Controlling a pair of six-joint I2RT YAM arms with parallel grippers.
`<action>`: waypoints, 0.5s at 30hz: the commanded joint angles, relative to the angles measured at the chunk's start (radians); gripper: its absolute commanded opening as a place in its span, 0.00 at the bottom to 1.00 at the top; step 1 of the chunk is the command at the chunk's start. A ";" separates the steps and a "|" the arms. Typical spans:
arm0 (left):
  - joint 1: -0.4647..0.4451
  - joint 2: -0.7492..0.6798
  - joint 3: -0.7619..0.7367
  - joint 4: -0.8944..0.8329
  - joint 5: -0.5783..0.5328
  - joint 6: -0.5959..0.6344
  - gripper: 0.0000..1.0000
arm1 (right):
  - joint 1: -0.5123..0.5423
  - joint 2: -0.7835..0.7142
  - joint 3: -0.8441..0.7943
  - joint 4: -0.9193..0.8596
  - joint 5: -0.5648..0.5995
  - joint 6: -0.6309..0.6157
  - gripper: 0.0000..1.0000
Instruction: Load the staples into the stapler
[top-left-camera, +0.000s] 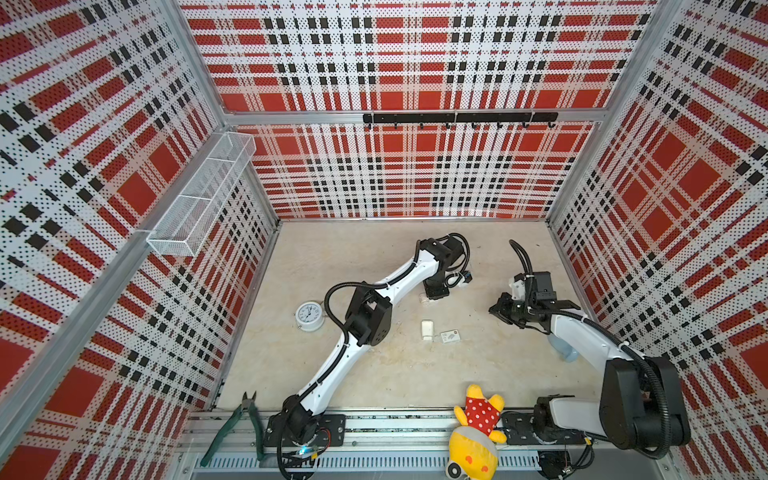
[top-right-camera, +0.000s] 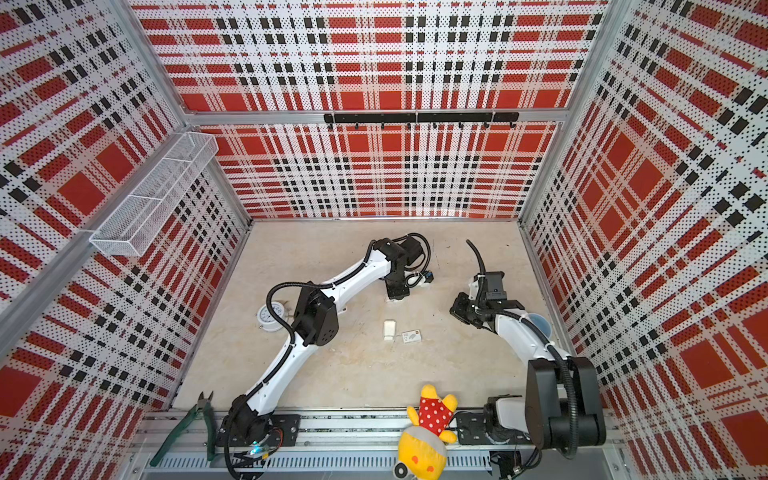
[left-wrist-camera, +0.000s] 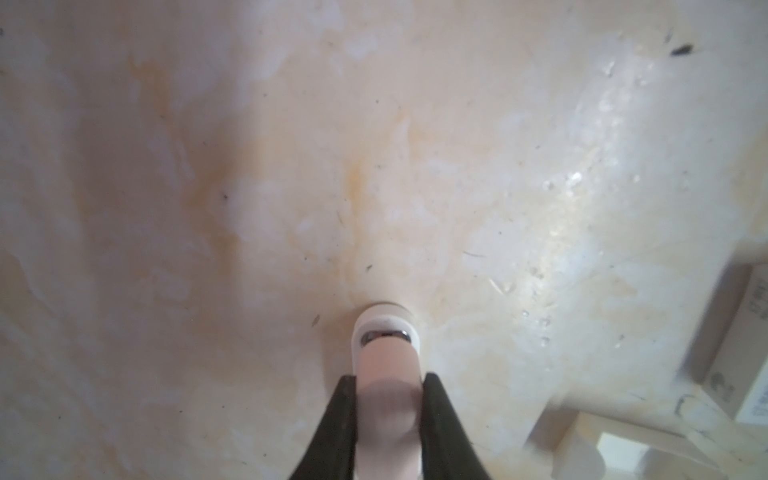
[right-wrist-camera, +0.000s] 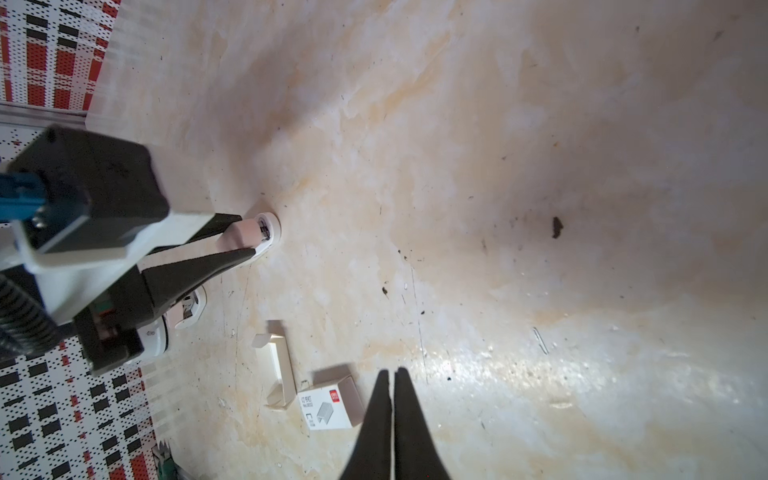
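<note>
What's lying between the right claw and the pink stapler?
Nothing: only bare table between the right gripper and the stapler, seen in the right wrist view.

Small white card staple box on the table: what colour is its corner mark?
Orange-red corner mark, clearest in the right wrist view.

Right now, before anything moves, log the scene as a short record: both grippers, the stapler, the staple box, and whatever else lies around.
left gripper: shut on the pink stapler, whose white end is down at the table
right gripper: shut, empty, above the table near the box
box: white card, lying flat beside an open tray
staples: none clearly visible
clock: on the table by the left arm
front rail: pliers, plush toy
</note>
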 joint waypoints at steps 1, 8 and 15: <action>-0.056 0.274 -0.146 -0.273 0.151 -0.013 0.08 | 0.001 -0.023 -0.013 0.025 -0.004 0.005 0.07; -0.066 0.291 -0.151 -0.268 0.147 -0.009 0.08 | 0.001 -0.022 -0.010 0.023 -0.003 0.005 0.07; -0.058 0.217 -0.175 -0.252 0.171 -0.010 0.09 | 0.001 -0.019 0.001 0.012 0.003 -0.001 0.07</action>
